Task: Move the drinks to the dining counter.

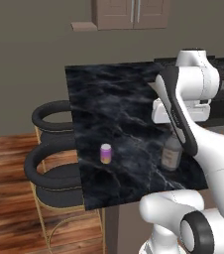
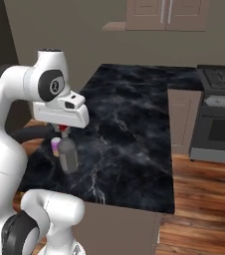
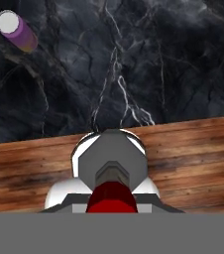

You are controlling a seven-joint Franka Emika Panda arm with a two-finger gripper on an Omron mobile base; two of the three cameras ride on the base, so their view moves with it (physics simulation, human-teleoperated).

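Observation:
My gripper (image 2: 63, 130) is shut on the red cap of the squat clear bottle (image 2: 68, 155), which hangs upright from it. The bottle (image 1: 172, 153) is over the near right part of the dining counter (image 1: 114, 99), close to its front edge; I cannot tell whether its base touches the slab. In the hand view I look straight down on the bottle (image 3: 110, 163), with its red cap between my fingers. The pink-purple can (image 1: 105, 153) stands upright on the black marble to the bottle's left, a short gap away, and appears again as the can (image 3: 17, 31) at top left.
Two round black stools (image 1: 54, 173) stand against the counter's left side. A stove and oven (image 2: 219, 114) sit beyond the counter's (image 2: 134, 109) right end. Wood floor (image 3: 193, 149) lies below the front edge. Wall cabinets hang at the back.

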